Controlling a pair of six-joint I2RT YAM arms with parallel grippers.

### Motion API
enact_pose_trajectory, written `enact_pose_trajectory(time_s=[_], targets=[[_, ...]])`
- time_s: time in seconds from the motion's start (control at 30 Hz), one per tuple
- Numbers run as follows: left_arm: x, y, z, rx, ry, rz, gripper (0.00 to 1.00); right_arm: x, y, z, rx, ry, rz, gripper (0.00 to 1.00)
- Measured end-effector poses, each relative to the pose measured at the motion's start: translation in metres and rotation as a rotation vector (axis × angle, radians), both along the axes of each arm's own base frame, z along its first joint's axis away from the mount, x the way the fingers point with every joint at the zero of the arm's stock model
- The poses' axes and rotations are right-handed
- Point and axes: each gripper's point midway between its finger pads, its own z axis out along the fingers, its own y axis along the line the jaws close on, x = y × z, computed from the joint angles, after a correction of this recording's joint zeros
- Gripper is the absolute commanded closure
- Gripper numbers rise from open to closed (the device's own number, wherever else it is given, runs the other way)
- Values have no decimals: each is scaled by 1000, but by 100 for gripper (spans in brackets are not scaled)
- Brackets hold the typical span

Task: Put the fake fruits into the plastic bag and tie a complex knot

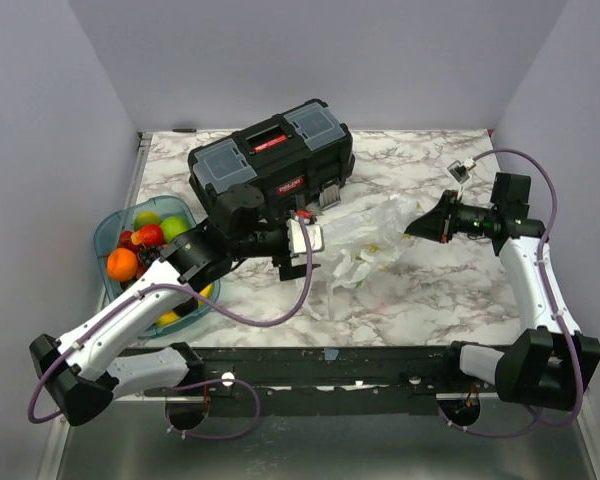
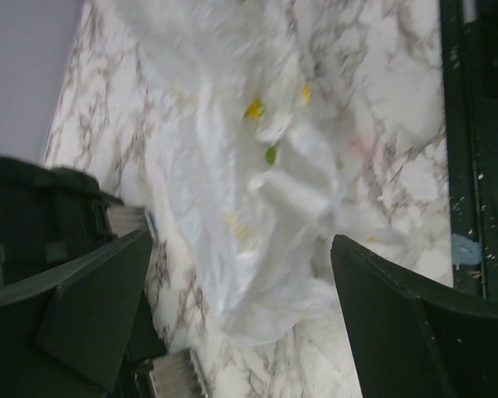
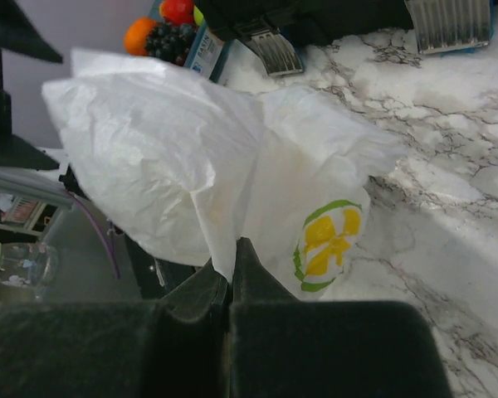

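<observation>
One plastic bag [image 3: 166, 149] hangs pinched in the right end effector [image 3: 230, 267].

The plastic bag [image 1: 368, 243] hangs above the table [image 1: 450, 292], toolbox [image 1: 270, 160] behind it, fruits [image 1: 146, 237] in the tray [image 1: 166, 206] at far left.

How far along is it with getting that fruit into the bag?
Barely begun. Done: the bag is lifted. The fake fruits all sit in the teal tray, and none shows inside the plastic bag. In hand: the right fingers pinch the bag's edge while the left fingers hang open over it. Left: loading the fruit, then tying the knot.
</observation>
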Motion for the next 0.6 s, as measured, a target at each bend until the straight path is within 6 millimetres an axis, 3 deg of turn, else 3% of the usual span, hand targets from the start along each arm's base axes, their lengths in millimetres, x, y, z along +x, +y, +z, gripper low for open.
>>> enact_pose_trajectory(time_s=[0.13,0.27,0.4,0.6], targets=[[-44,-32,21,-55,-36,-143,33,1,3,7,56,26,-48,99],[-63,-52,13,-46,-5,-195,39,4,4,17,83,28,-68,99],[-52,-61,-12,11,36,-132,46,3,4,22,91,22,-73,99],[-18,-63,-37,84,8,15,43,-3,6,20,100,36,-77,99]])
